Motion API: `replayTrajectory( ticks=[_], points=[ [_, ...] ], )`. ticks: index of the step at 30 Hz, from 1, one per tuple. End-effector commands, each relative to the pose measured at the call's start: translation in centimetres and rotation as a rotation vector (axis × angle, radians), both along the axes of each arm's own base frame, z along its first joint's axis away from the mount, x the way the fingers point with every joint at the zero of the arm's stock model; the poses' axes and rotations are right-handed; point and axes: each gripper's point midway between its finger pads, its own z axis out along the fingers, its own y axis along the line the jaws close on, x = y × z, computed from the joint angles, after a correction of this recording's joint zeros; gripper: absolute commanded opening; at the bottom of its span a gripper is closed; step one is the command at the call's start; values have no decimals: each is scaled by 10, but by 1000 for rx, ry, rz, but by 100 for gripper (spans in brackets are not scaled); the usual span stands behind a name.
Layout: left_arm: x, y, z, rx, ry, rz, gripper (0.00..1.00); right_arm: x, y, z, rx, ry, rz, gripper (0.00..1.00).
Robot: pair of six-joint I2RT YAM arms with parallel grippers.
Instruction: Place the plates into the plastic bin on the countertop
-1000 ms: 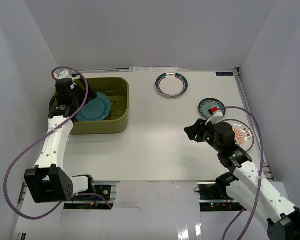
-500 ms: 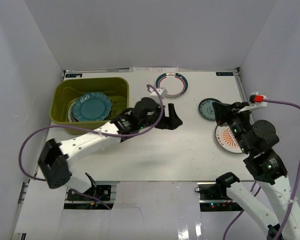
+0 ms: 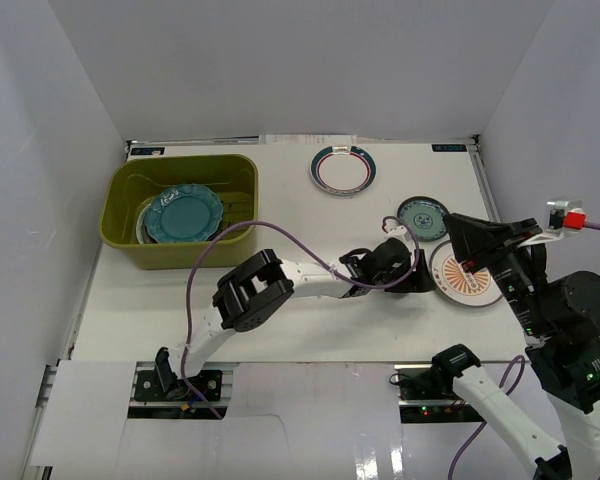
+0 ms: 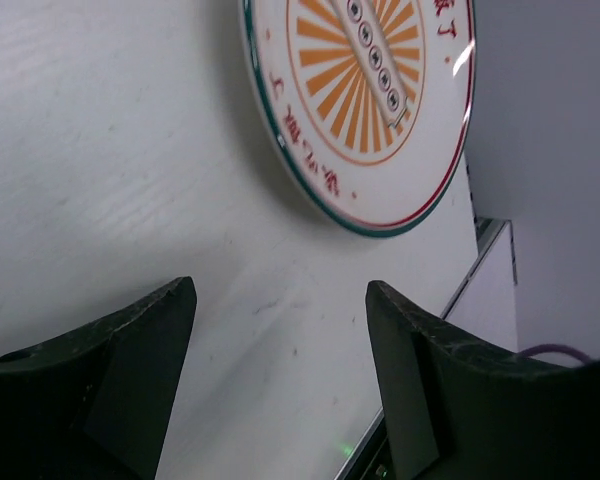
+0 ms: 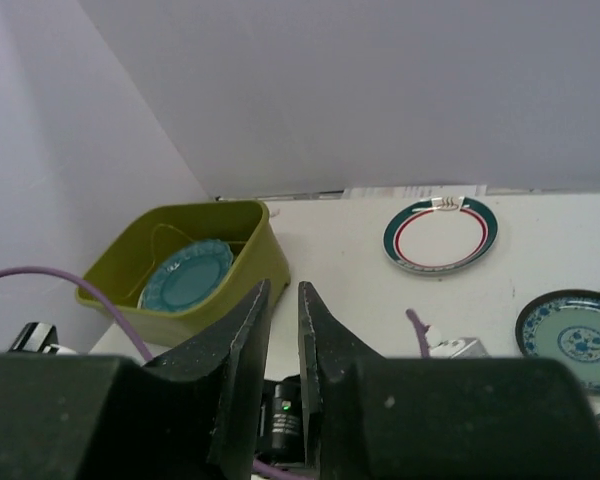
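Observation:
The orange-sunburst plate (image 3: 467, 272) lies flat on the white countertop (image 3: 310, 230) at the right. My left gripper (image 3: 417, 274) is stretched across to its left edge, open and empty, low over the table; in the left wrist view the plate (image 4: 370, 90) lies just ahead of the open gripper (image 4: 280, 380). My right gripper (image 3: 470, 240) is raised high above the plate, shut and empty (image 5: 283, 330). The olive plastic bin (image 3: 195, 252) at the far left holds the scalloped teal plate (image 3: 185, 213) on top of others. A small teal plate (image 3: 423, 217) and a white teal-red rimmed plate (image 3: 342, 168) lie on the countertop.
The left arm's links and purple cable (image 3: 310, 265) span the middle of the table. The metal table edge (image 3: 485, 190) and the white side wall are close to the right of the plates. The right wrist view shows the bin (image 5: 230, 290) and the rimmed plate (image 5: 442, 235).
My left arm swung from the bin across the table to the sunburst plate. My right arm lifted up and back from the table.

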Motion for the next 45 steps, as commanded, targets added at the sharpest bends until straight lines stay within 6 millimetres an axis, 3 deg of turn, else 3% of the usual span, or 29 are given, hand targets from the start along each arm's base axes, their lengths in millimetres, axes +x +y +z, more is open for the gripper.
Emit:
replayTrajectory(
  ticks=[1,4,5,7,8,9,12,15,16,18,19,20,23,25,26,28,29,31,32,33,34,35,38,39,40,41,42,43,45],
  points=[
    [20,-27,27,-108,12,63,79,-8,9,-21,-12,55,63,24],
    [25,-42,10,-94,45,75,77,-13,11,-24,-2,59,85,24],
    [29,-51,17,-114,42,77,77,-12,12,-28,-3,65,88,24],
    [29,-54,-9,-68,75,85,75,-14,12,-29,3,65,96,24],
    [31,-60,-5,-83,74,88,75,-13,13,-32,1,69,97,24],
    [37,-59,-19,-62,71,123,72,-14,13,-32,4,69,101,24],
    [43,-61,-23,-67,75,158,66,-13,18,-39,5,80,117,24],
    [46,-62,-30,-70,71,170,48,-8,20,-47,7,97,118,24],
    [45,-62,-31,-70,76,162,34,-7,20,-48,3,100,118,24],
    [39,-54,-44,-50,84,155,18,-7,21,-50,-2,104,117,24],
    [38,-51,-31,-67,75,153,7,-6,21,-50,-3,104,117,24],
    [36,-46,-32,-64,72,150,1,-6,21,-50,-3,100,114,24],
    [22,-24,-28,-62,63,120,0,0,23,-56,-9,109,108,25],
    [15,-16,-9,-127,20,86,0,9,25,-67,-25,135,100,25],
    [-3,6,-5,-121,33,47,0,14,28,-73,-35,154,98,25],
    [-12,25,16,-162,-4,33,0,21,30,-81,-48,172,92,28],
    [-17,53,31,-162,-29,51,0,27,33,-89,-59,193,91,29],
    [-17,81,53,-177,-84,82,0,35,34,-88,-60,187,77,33],
    [-20,108,44,-142,-84,102,0,41,36,-91,-66,199,68,34],
    [-18,124,88,-200,-138,131,0,46,35,-90,-66,199,51,36],
    [-18,139,99,-197,-168,147,0,53,34,-89,-71,200,27,37],
    [-17,169,124,-214,-202,197,0,64,36,-86,-73,204,13,38],
    [-10,219,162,-258,-266,293,0,88,47,-85,-84,224,2,38],
    [-12,236,163,-238,-269,316,0,94,49,-86,-87,231,-1,38],
    [-8,264,203,-307,-335,389,0,102,50,-86,-88,235,-15,38],
    [-5,280,215,-312,-361,429,0,113,51,-92,-99,256,-34,38],
    [-4,298,220,-279,-372,467,0,119,51,-83,-84,233,-45,38],
    [1,326,244,-306,-421,568,0,124,51,-81,-79,229,-47,38],
    [12,364,248,-240,-443,678,0,139,52,-75,-60,230,-36,39]
  ],
)
